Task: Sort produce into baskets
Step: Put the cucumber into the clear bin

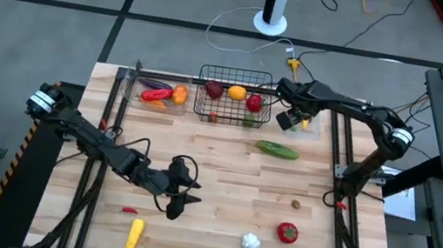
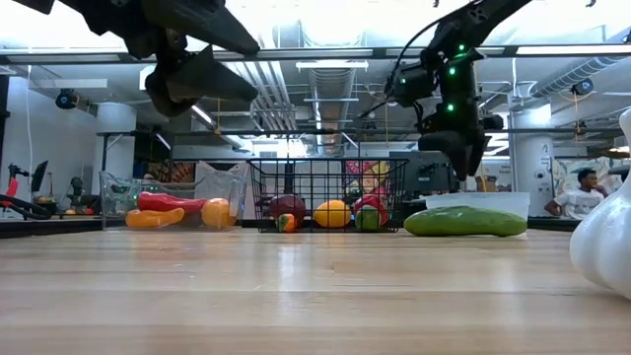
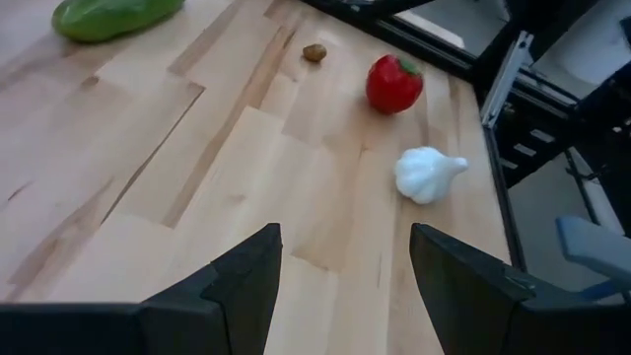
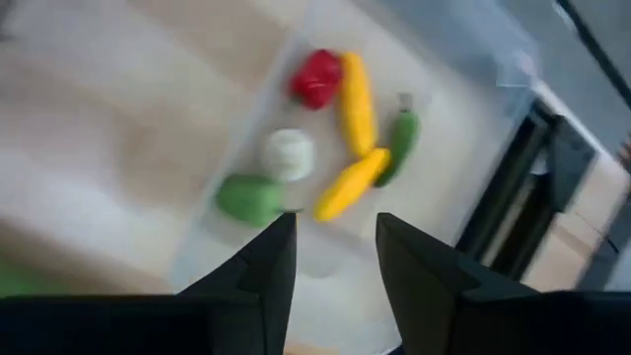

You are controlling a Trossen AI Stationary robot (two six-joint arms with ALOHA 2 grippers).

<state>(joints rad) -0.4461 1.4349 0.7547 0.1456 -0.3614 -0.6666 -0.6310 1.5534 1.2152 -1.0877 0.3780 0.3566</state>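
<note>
Right gripper (image 1: 293, 117) hangs over the clear bin (image 1: 313, 127) beside the black wire basket (image 1: 234, 99), fingers parted with nothing between them; 6 small pieces lie in the bin below. Left gripper (image 1: 180, 193) hovers spread and empty, well clear of the basket. Cucumber (image 1: 277, 150) lies just in front of the basket: judged light, stiff, smooth; grip across its middle. Garlic (image 1: 250, 243), tomato (image 1: 287, 232) and corn (image 1: 134, 236) rest farther off on the wooden table (image 1: 214, 176). Beyond lies a workshop room.

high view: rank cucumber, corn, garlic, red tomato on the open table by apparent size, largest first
1. cucumber, clearly longest.
2. corn, a bit shorter and slimmer.
3. garlic and red tomato look about alike; I wouldn't rank them.
</note>
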